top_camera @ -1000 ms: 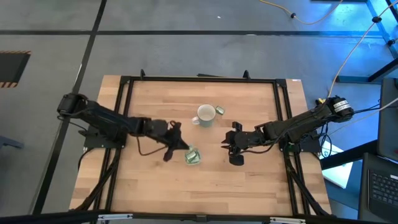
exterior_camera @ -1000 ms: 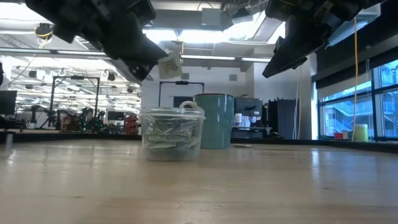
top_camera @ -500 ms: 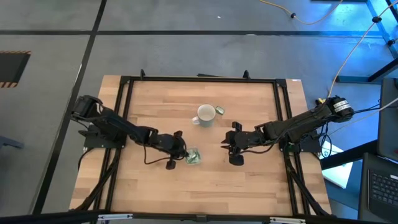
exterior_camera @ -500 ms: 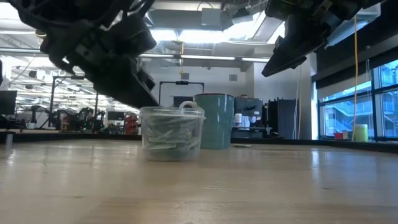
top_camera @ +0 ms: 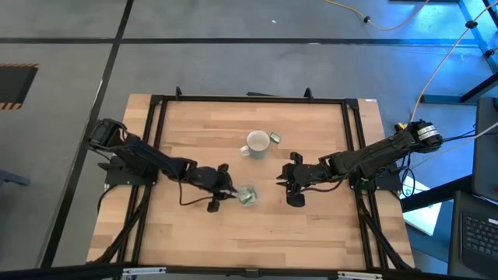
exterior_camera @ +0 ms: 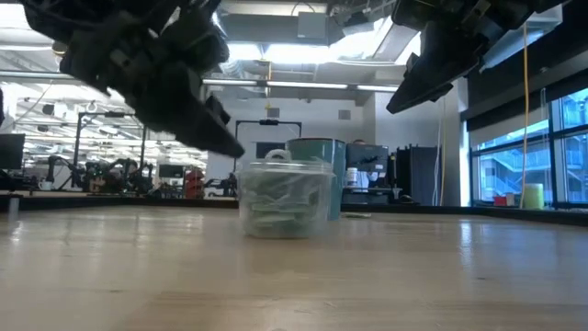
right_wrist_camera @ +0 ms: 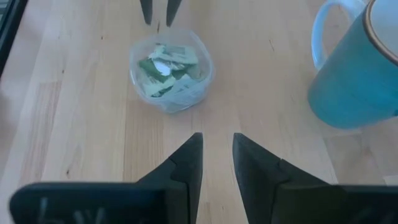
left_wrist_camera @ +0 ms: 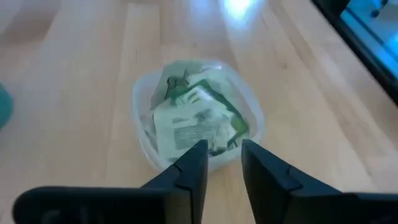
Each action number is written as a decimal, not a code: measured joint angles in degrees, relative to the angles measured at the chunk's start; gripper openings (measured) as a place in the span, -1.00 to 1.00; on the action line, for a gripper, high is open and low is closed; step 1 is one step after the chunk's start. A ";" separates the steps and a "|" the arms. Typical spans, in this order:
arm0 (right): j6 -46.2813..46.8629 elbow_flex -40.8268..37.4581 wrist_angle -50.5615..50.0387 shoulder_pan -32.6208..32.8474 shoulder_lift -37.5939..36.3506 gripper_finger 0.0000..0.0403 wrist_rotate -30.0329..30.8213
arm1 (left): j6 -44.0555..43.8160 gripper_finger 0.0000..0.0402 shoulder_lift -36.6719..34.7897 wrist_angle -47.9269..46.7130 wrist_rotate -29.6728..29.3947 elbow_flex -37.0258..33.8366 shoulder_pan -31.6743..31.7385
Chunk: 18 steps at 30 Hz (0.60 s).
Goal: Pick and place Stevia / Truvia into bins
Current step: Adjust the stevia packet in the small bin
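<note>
We see the left pincer (left_wrist_camera: 217, 163), fingers narrowly parted and holding nothing, right at the rim of the cup (left_wrist_camera: 144, 134), which stands mid-tabletop (top_camera: 311, 233) full of sachets (left_wrist_camera: 198, 121). The right pincer (right_wrist_camera: 216, 157) hovers nearby, also narrowly parted and empty, beside the mug (top_camera: 257, 144).

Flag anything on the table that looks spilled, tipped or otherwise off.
Nothing looks spilled. The clear cup stands upright, heaped with green and white sachets, a few poking up at the rim. One loose sachet lies beside the mug. The left hand sits right at the cup's wall.
</note>
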 joint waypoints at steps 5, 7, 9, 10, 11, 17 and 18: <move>-0.02 0.00 -0.04 0.00 0.00 -0.54 0.00 | -0.90 -0.52 -3.77 0.36 -0.57 0.00 0.07; -0.07 0.00 -0.04 0.00 0.00 -0.54 0.00 | -1.87 -0.53 -4.75 0.40 -0.58 0.00 0.34; -0.09 0.00 -0.04 0.00 0.00 -0.54 0.00 | -2.87 -0.54 -5.18 1.34 -0.58 0.00 0.67; -0.11 0.00 -0.02 0.00 0.00 -0.54 0.00 | -3.15 -0.55 -5.18 2.19 -0.56 0.00 0.89; -0.15 0.00 -0.02 0.00 0.00 -0.54 0.00 | -3.15 -0.56 -5.14 2.79 -0.55 0.00 1.08; -0.40 0.00 0.31 0.00 0.00 -0.54 0.00 | -0.79 -0.63 -1.17 1.40 0.40 4.47 1.77; -0.39 0.00 0.28 0.00 0.00 -0.54 0.00 | 0.05 -0.65 -0.44 -0.39 1.16 5.49 1.76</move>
